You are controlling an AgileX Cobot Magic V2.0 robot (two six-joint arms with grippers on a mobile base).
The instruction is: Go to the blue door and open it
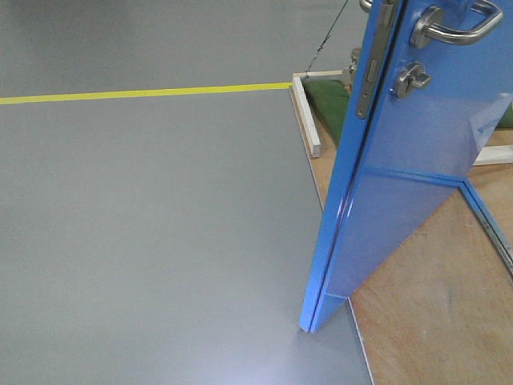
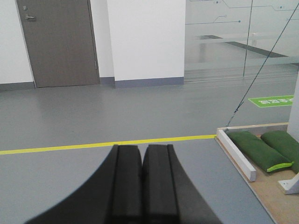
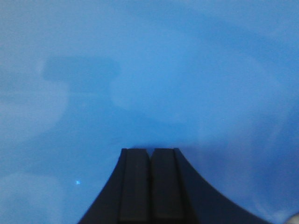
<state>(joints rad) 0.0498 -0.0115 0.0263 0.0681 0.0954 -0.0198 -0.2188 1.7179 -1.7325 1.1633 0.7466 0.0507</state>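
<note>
The blue door (image 1: 417, 176) stands swung open at the right of the front view, its edge towards me and its bottom corner over the grey floor. A silver lever handle (image 1: 457, 26) and a thumb-turn lock (image 1: 410, 79) sit near its top. The right wrist view is filled by the glossy blue door (image 3: 149, 74); my right gripper (image 3: 150, 150) is shut and empty, its tips against or just short of the panel. My left gripper (image 2: 142, 147) is shut on nothing and points over the open floor, away from the door.
A yellow floor line (image 1: 144, 94) crosses the grey floor. The door's wooden base (image 1: 433, 321) has a white frame rail (image 1: 305, 115) and green sandbags (image 2: 254, 148). A thin stay cable (image 2: 261, 70) slants up. A grey room door (image 2: 58, 42) stands far off.
</note>
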